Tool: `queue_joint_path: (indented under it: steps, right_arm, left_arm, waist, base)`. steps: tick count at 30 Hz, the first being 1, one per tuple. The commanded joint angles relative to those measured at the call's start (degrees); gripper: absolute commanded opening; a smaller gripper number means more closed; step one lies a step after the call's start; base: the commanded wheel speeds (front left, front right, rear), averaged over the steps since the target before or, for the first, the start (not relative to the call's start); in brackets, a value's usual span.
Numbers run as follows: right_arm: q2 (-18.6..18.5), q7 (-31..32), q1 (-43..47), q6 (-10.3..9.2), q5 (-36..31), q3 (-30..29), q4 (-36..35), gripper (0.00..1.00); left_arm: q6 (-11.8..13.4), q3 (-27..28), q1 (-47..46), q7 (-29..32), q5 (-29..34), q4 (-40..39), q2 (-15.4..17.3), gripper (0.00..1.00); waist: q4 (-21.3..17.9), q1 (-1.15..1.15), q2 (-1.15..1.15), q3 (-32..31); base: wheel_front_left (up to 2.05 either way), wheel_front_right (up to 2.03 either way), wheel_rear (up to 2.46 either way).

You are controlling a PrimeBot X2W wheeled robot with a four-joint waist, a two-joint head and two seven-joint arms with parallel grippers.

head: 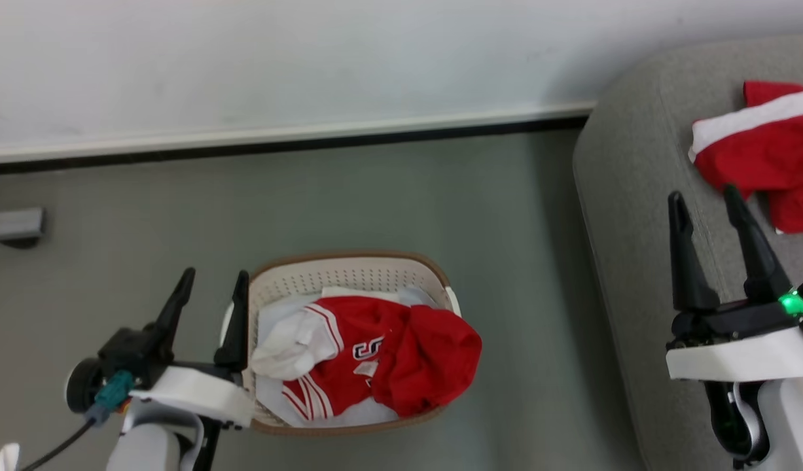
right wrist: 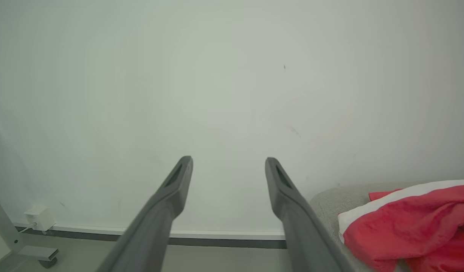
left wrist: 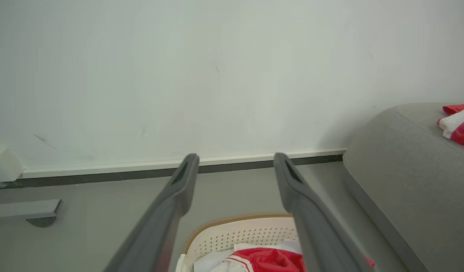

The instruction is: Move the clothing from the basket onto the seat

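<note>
On the grey floor the basket holds a red garment with a half-hidden logo; left hand and right hand gape empty.

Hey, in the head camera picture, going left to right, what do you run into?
Grey bar on the floor → left hand → basket, with the red logo garment inside → grey sofa → red garment with white band lying on it.
</note>
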Motion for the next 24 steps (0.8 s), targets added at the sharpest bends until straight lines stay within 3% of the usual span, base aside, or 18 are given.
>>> queue_joint_path:
  steps: [1, 13, 24]
  right_arm:
    - [-0.1, 0.0, -1.0, -0.14, 0.3, -0.2, -0.5, 1.00]
    - [-1.7, 0.0, -6.9, -0.13, 2.2, -0.5, -5.4, 1.00]
    - [0.7, 0.0, -10.3, -0.14, 2.7, -2.1, -11.2, 1.00]
  left_arm:
    - [-0.1, -0.2, -1.3, 0.0, -0.2, 0.7, 0.8, 1.00]
    - [-0.1, -7.8, -13.8, 0.0, -2.6, 14.5, 4.5, 1.00]
    - [-0.1, -15.8, -24.8, 4.5, -5.2, 25.9, 7.5, 1.00]
  waist:
    - [-2.0, -0.01, 0.00, 3.2]
    - [-4.8, -0.01, 0.00, 13.3]
    - [-7.8, -0.01, 0.00, 21.9]
  base:
    - [0.00, 0.00, 0.00]
    - [0.00, 0.00, 0.00]
    - [0.00, 0.00, 0.00]
